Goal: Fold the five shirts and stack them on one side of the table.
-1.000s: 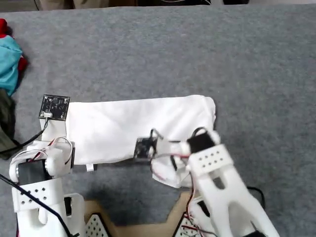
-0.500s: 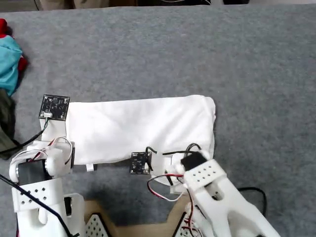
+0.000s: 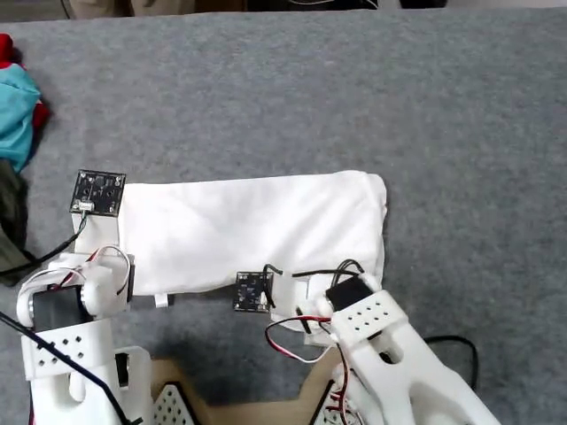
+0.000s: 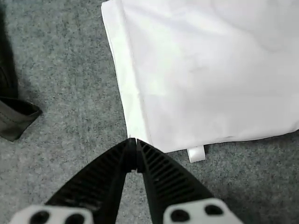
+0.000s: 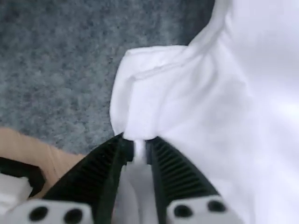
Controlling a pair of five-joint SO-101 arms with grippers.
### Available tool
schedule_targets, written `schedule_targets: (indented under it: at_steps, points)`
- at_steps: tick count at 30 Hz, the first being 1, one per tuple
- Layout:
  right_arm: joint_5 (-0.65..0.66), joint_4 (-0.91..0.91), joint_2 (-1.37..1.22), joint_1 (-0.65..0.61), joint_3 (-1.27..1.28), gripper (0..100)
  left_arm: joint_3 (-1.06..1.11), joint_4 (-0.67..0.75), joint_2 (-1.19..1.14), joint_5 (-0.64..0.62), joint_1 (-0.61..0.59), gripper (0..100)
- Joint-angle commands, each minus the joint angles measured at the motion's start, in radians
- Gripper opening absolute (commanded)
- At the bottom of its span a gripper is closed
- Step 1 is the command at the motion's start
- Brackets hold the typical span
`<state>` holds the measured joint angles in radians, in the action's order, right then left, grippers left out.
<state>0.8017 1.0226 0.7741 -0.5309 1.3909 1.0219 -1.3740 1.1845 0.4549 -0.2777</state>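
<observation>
A white shirt [image 3: 252, 230] lies folded into a long band across the middle of the grey table [image 3: 443, 115]. At the shirt's near left corner my left gripper [image 4: 135, 148] is shut, its fingertips empty above the hem of the shirt [image 4: 210, 74]. My right gripper [image 5: 138, 145] is shut on a bunched fold of the shirt [image 5: 205, 102] at its near edge, and the cloth rises from the fingers. In the high view the left arm [image 3: 66, 328] stands at the front left and the right arm [image 3: 381, 345] at the front right.
Several other shirts are heaped at the table's left edge: teal [image 3: 18, 115], red [image 3: 7, 44] and dark olive [image 3: 11, 217], the dark one also beside my left gripper [image 4: 14, 121]. A small white tag [image 4: 196, 153] sticks out under the hem. A tan board [image 3: 257, 398] lines the front edge.
My right arm has come down to the table with the cloth held, and the loose bulge beneath it has flattened. The left arm has not moved.
</observation>
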Motion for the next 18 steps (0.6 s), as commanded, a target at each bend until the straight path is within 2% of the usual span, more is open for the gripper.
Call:
schedule_targets:
  at_steps: [1, 6, 12, 18]
  points:
    - [-0.012, -0.003, 0.002, -0.005, 0.033, 0.4, -0.005, -0.008, 0.008, 0.006, -0.005, 2]
    - [-0.012, 0.052, 0.004, 0.018, -0.033, 0.5, -0.005, -0.008, 0.008, 0.008, -0.009, 2]
    - [-0.006, 0.233, 0.001, 0.116, -0.294, 0.5, -0.005, -0.009, 0.008, 0.008, -0.009, 2]
    - [-0.005, 0.311, -0.001, 0.131, -0.478, 0.5, -0.005, -0.009, 0.008, 0.008, -0.009, 2]
